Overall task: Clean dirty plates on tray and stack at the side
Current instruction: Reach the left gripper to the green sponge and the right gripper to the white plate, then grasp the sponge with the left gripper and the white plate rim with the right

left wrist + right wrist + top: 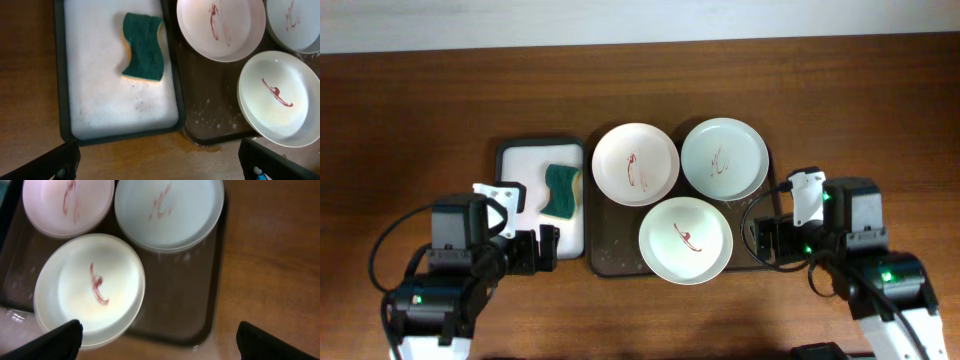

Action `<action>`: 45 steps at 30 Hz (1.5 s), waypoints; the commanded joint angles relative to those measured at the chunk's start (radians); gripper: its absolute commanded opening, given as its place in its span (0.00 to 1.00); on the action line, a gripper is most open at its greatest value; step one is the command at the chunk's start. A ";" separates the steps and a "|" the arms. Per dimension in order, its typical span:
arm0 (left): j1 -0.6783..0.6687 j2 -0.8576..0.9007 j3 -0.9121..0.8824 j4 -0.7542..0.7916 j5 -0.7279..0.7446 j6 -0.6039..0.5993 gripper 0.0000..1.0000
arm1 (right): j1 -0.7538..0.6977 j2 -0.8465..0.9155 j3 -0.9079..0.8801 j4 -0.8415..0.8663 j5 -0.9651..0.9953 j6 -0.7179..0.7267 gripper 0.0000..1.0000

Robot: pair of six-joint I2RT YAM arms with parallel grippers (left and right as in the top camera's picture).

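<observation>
Not begun: smeared plates (635,165) on tray (613,255); left claw (159,162), right claw (160,342) spread, empty. Calls for grabbing sponge (560,190) first.

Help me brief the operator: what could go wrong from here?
The front plate crowds the pink plate and green plate, so lifting it may knock one of them. The sponge lies in foam and may drip when carried. Water pooled beside the tray could let plates slip.
</observation>
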 commanded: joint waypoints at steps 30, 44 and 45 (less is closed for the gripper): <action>-0.106 0.865 0.031 0.575 -0.123 -0.011 0.00 | -0.003 0.158 0.064 0.023 -0.082 0.008 0.99; -0.073 0.645 0.061 0.337 -0.096 -0.070 0.00 | -0.003 0.623 0.058 0.083 -0.243 0.008 0.55; -0.073 0.645 0.061 0.336 -0.096 -0.070 0.00 | -0.003 0.665 0.058 0.101 -0.257 0.008 0.53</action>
